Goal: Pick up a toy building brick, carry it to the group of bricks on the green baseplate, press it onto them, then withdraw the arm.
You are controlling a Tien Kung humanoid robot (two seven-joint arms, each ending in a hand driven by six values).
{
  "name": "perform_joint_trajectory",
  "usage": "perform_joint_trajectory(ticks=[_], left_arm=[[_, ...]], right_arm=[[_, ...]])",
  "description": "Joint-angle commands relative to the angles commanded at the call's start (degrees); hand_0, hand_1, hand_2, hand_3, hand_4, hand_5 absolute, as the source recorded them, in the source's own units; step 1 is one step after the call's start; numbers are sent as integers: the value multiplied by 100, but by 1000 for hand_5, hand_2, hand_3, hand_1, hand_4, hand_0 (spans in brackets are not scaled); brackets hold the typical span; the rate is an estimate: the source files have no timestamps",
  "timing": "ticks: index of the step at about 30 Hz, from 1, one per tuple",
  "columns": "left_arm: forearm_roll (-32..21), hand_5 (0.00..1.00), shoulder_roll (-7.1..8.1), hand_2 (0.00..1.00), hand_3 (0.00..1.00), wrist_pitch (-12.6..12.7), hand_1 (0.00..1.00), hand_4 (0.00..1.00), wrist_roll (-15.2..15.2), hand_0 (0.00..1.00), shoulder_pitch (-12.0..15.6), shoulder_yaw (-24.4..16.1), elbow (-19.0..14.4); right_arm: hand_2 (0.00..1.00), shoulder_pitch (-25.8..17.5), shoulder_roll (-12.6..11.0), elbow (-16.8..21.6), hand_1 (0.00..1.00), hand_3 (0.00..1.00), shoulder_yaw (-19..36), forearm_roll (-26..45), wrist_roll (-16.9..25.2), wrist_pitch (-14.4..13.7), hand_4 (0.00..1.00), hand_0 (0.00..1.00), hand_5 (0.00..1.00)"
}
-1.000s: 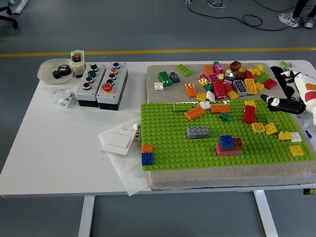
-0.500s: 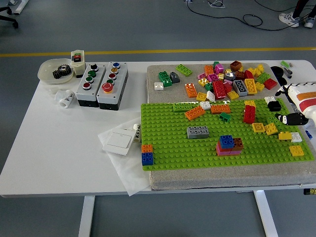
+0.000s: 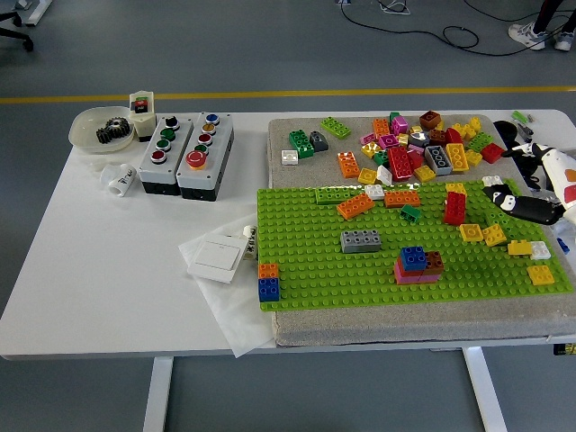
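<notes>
Green studded plastic baseplate bears a stacked blue, brown and pink brick group well left of the right hand, whose grip cannot be judged; loose bricks lie beyond it.

One high head view looks forward and down over the white table.

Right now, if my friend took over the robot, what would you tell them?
Right hand: at the baseplate's right edge, fingers spread, holding nothing I can see. Left hand: out of view.
Green baseplate: a stacked group of bricks, blue and brown on pink, sits near its middle; other bricks lie scattered on it.
Loose brick pile: on the grey mat behind.
Whether a brick was just pressed on or one is yet to be picked, I cannot tell.
</notes>
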Motion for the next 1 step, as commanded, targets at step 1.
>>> perform_joint_trajectory(ticks=[1], left_arm=[[3,615,1,793,593,-1,754,622,0,768,1,0,0]], right_arm=[[770,-4,0,2,735,681,3,223,41,8,928,765,588]])
